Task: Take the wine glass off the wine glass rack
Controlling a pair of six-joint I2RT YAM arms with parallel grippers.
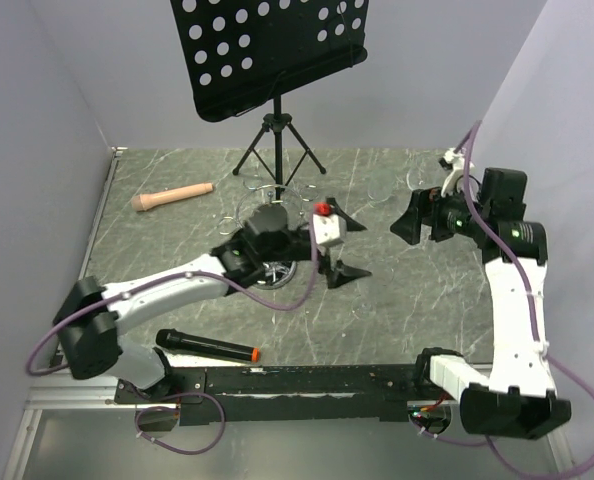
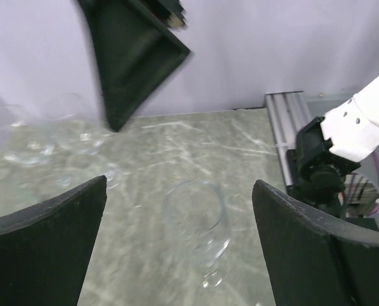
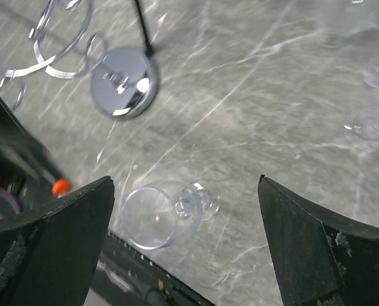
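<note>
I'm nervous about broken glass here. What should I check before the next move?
1. Open left gripper: ok, fingers wide apart.
2. Open right gripper: ok.
3. Upright wine glass: ok, it stands on its foot on the table.
4. Any glass hanging on the wine glass rack: cannot tell; its loops are partly out of view.
5. Clearance of left arm from the rack: cannot tell; from above it crosses over the rack's base.

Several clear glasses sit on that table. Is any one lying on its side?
No. The wine glass between the jaws in the right wrist view stands on its foot. The other glasses farther off appear upright.
</note>
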